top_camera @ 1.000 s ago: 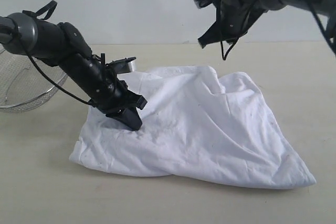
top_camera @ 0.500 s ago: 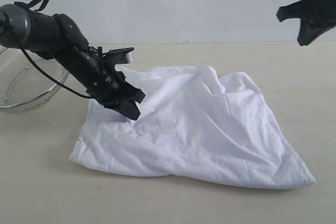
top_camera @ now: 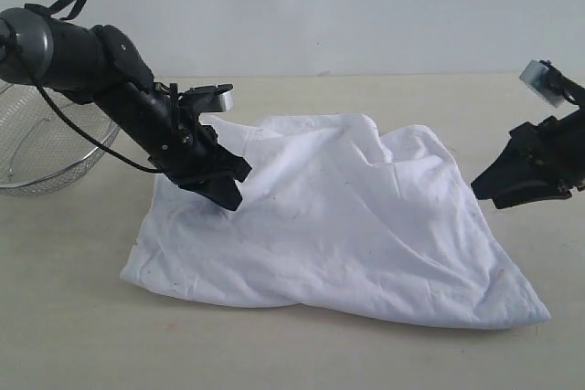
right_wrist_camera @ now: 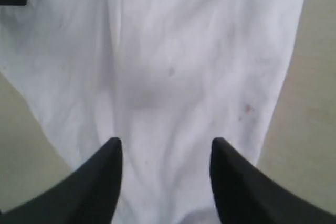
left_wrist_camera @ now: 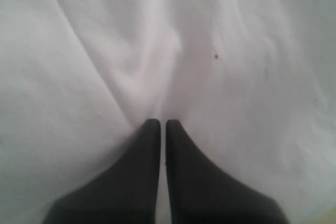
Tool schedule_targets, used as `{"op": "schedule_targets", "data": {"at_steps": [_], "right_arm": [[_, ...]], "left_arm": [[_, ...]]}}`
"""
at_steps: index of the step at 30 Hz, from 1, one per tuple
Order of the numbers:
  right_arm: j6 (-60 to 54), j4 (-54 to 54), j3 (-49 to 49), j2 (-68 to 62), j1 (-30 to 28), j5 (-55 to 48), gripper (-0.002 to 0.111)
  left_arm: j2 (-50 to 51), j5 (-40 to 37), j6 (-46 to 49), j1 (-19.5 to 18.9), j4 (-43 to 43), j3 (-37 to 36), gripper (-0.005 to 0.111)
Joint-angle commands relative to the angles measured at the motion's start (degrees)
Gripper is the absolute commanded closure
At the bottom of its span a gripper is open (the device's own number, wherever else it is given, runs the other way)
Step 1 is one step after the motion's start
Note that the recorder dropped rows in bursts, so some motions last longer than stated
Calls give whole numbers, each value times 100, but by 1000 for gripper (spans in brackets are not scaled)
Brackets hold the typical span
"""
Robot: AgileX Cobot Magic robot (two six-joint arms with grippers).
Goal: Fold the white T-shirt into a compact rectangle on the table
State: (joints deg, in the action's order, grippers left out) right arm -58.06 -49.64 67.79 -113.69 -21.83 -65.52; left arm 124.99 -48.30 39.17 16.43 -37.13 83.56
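Observation:
The white T-shirt (top_camera: 347,216) lies rumpled and partly folded on the table (top_camera: 73,317), plain side up; no lettering shows. My left gripper (top_camera: 228,194) is shut, its tips just over the shirt's left part, with no cloth lifted. In the left wrist view the two fingers (left_wrist_camera: 149,145) stand together against white cloth (left_wrist_camera: 220,51). My right gripper (top_camera: 482,191) hangs low at the shirt's right edge. The right wrist view shows it open (right_wrist_camera: 165,142), with the fingers spread over a narrow end of the shirt (right_wrist_camera: 173,66).
A silver wire-mesh basket (top_camera: 46,148) stands at the far left, behind the left arm. Bare table (right_wrist_camera: 315,103) flanks the cloth on both sides in the right wrist view. A white wall closes off the back.
My right gripper dropped from high at the upper right to the shirt's right edge and opened. The left gripper rose slightly off the cloth. The shirt has not moved.

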Motion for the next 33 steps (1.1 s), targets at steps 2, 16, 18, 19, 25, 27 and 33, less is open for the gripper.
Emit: {"op": "schedule_targets", "data": {"at_steps": [2, 16, 18, 19, 25, 27, 33], "right_arm": [[227, -61, -36, -44, -28, 590, 45], [175, -484, -36, -1122, 841, 1104, 45], [45, -716, -36, -1235, 1150, 1131, 45], [45, -762, -36, -1246, 1233, 1160, 45], [83, -967, -36, -1270, 1778, 1660, 53], [83, -967, -36, -1270, 1836, 1787, 72], [70, -716, -36, -1259, 1834, 1971, 109]], "left_arm": [[-65, 39, 33, 15, 10, -35, 102], [-65, 48, 33, 15, 10, -35, 102], [-65, 48, 33, 15, 10, -35, 102], [-65, 50, 22, 15, 10, -35, 102], [-65, 39, 22, 15, 10, -35, 102], [-65, 39, 22, 15, 10, -35, 102], [-65, -53, 22, 15, 10, -35, 102]]}}
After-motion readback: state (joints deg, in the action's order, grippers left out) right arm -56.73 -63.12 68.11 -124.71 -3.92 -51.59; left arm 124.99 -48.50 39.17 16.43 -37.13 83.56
